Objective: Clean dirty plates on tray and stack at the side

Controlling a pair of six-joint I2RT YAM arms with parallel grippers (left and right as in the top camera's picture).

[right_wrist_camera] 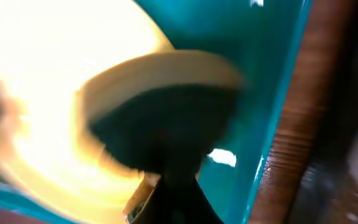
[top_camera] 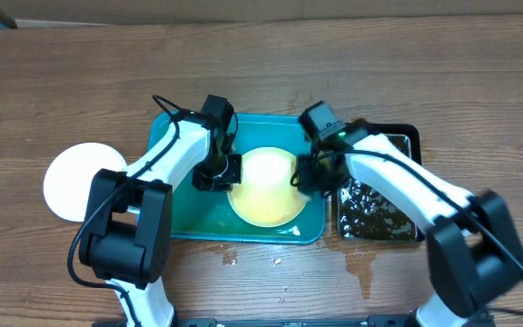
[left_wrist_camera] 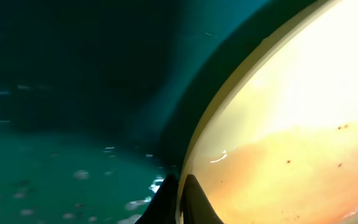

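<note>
Mid-bench in the tray (top_camera: 182,211), left gripper (top_camera: 227,174) nips the stiff, likely slick plate (top_camera: 266,193) by its rim while right gripper (top_camera: 311,175) clamps a scrubber (right_wrist_camera: 163,109).

The tray (top_camera: 193,218) is glossy teal plastic (beaded with water). The pale yellow plate (top_camera: 263,186) is smooth and shiny, the white plate (top_camera: 73,177) matt. The worktop (top_camera: 80,91) is matt, grained wood. The sponge (right_wrist_camera: 166,106) has a dark, rougher-looking face.

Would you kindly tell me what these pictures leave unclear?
Left claw: overhead, the wrist hides its jaws; left wrist crops all but the fingertips at the pale yellow plate's rim.
Right claw: right wrist, blur smears the round dark object before it; grip unclear.
White plate: overhead, too small to judge cleanliness.
</note>
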